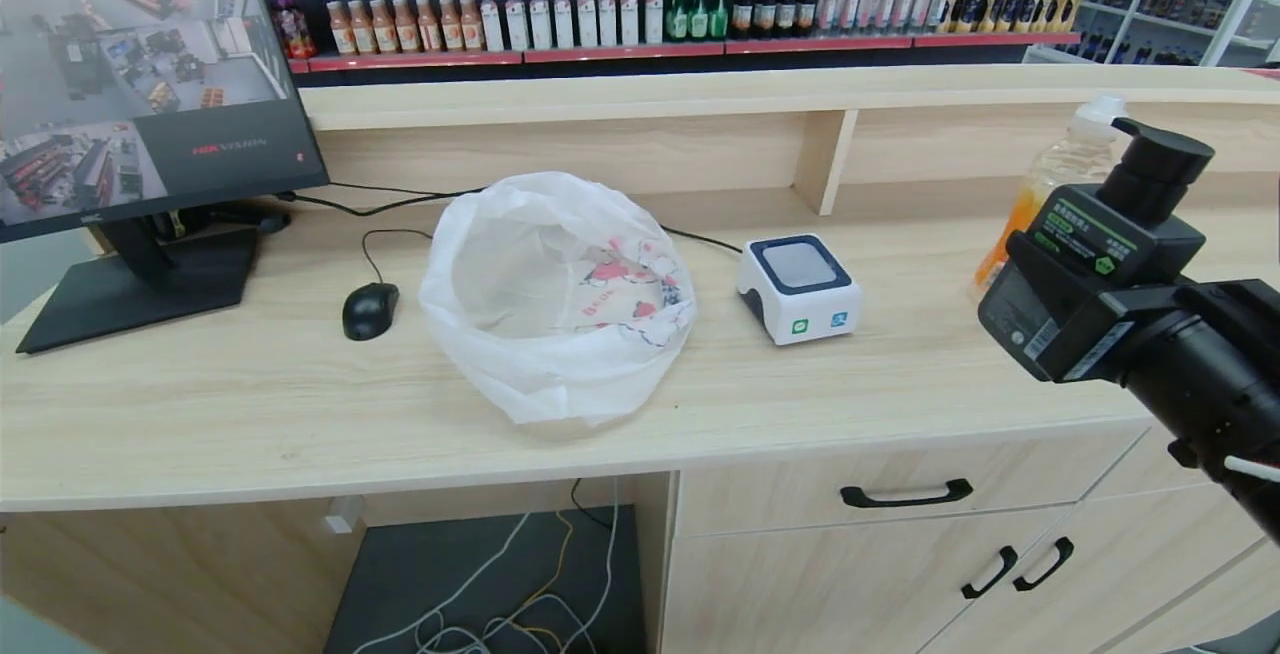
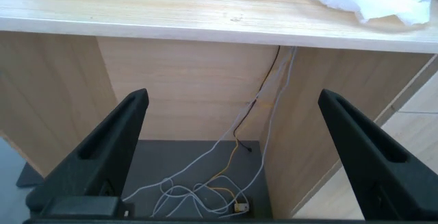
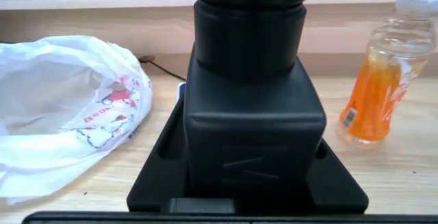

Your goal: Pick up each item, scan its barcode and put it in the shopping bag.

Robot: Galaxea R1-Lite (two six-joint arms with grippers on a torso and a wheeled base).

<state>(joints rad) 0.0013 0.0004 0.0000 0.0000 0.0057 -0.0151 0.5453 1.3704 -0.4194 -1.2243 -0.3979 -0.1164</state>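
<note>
Right tool (image 1: 1075, 319) clamps black pump bottle (image 1: 1120, 234) (orange drink (image 1: 1050, 174) half hidden behind); left tool (image 2: 233, 101) spread wide.

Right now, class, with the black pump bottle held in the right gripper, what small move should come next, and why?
Probably carry the black pump bottle leftward over the scanner, barcode toward its window. The right gripper holds it raised, off to the scanner's right, so scanning seems due before the shopping bag.
</note>
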